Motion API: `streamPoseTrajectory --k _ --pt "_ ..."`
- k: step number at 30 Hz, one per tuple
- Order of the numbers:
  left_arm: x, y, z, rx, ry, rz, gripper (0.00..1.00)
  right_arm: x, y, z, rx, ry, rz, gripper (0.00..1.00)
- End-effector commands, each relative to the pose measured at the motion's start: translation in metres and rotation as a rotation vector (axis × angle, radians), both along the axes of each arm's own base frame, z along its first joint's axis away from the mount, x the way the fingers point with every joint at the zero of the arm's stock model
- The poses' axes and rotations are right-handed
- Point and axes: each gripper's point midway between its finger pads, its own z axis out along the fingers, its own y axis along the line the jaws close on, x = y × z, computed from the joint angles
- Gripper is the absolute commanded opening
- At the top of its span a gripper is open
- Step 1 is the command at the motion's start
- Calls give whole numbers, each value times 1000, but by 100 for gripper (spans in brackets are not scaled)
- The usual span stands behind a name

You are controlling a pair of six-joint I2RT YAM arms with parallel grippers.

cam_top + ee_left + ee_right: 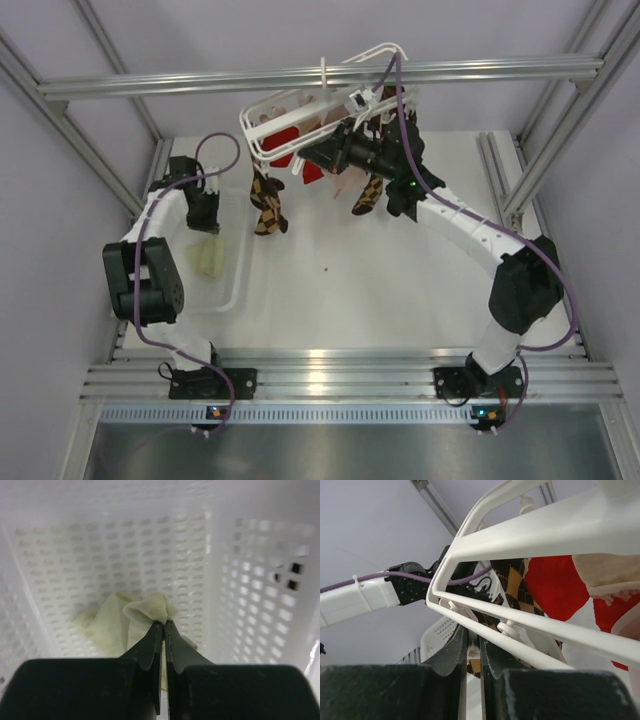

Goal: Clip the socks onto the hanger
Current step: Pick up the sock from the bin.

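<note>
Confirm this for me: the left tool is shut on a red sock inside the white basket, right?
Not quite. The left wrist view shows the left tool shut on a pale yellow sock, not a red one, inside the white basket.

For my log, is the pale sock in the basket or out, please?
In: the sock lies inside the basket, its fold pinched by the shut left gripper.

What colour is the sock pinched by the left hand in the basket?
Pale cream-yellow, slightly greenish; the sock shows best in the left wrist view.
</note>
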Motion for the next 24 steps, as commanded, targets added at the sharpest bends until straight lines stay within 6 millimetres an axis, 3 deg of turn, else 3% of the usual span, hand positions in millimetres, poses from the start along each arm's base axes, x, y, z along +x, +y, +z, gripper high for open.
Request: streamPoseTrajectory --k 1,7,12,19,24 --pt "41 -25 22 14 -151 -163 4 19 -8 24 48 -45 -56 0" --pt "58 -17 -5 16 -64 -109 33 20 -8 23 38 -52 -58 0" --pt "51 -19 -1 -33 -68 -149 53 20 -7 23 40 -48 -56 0" --pt "44 -29 0 -61 -107 -228 55 22 -4 23 40 -45 -51 0" --pt "45 -36 -8 -50 -151 -454 55 22 -4 23 32 -42 -47 0"
